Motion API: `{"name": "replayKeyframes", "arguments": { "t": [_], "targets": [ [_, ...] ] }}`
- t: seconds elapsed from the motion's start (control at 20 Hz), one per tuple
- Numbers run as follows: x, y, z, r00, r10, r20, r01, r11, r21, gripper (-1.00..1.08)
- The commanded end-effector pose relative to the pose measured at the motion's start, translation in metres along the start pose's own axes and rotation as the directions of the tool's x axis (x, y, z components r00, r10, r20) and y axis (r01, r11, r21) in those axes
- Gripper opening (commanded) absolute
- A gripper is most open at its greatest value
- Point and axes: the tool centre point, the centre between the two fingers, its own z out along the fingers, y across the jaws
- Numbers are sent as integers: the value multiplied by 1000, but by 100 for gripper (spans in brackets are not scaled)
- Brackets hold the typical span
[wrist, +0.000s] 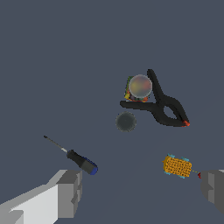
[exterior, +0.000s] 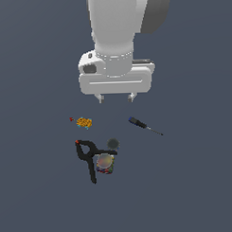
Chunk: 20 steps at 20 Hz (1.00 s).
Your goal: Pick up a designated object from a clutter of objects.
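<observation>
The arm comes into the exterior view from 12 o'clock and points straight down at the table [exterior: 35, 196]. Its white wrist block hangs high above the things, and under it the claw [exterior: 116, 97] shows two short fingers [exterior: 101, 98] set wide apart, with nothing between them. The claw is released and touches no object. In the wrist view the two grey fingertips [wrist: 70, 192] stand far from each other at the two lower corners, again with only bare table between them.

The jar [exterior: 105, 163] with the pale round top and speckled sides stands upright on the table. In the exterior view it lies at about 6 o'clock from the claw, a little toward 7 o'clock, and well apart from it. It is the farthest thing from the claw. The black clamp [exterior: 88, 158] lies right against the jar: one arm of the clamp passes along the jar's side, and its red tip points to 11 o'clock. The dark round disc [exterior: 113, 144] lies just beside the jar, between the jar and the claw. The orange lump [exterior: 84, 122] lies at 7 o'clock from the claw, near it. The blue-handled screwdriver [exterior: 143, 125] lies at 5 o'clock from the claw, with its thin shaft pointing away to 4 o'clock.
</observation>
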Motion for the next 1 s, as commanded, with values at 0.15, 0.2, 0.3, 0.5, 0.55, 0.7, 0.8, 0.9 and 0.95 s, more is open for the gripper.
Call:
{"name": "replayKeyframes", "arguments": {
  "t": [0.15, 0.2, 0.3, 0.5, 0.55, 0.7, 0.8, 0.9, 0.95],
  "targets": [
    [0, -3, -2, 1000, -12, 0, 12, 1000, -5, 100],
    [0, -6, -3, 1000, -22, -1, 22, 1000, -9, 100],
    [-1, -13, -7, 999, -46, -1, 46, 999, -19, 100],
    [-1, -19, -10, 998, -67, -2, 67, 997, -27, 100],
    [-1, -18, -10, 998, -66, -2, 66, 997, -27, 100],
    [-1, -18, -10, 998, -64, -2, 64, 998, -26, 100],
    [1, -18, -8, 998, -62, -2, 62, 998, -26, 100],
    [3, -17, -5, 998, -58, -2, 58, 998, -25, 100],
    [5, -16, -3, 998, -55, -2, 55, 998, -24, 100]
  ]
}}
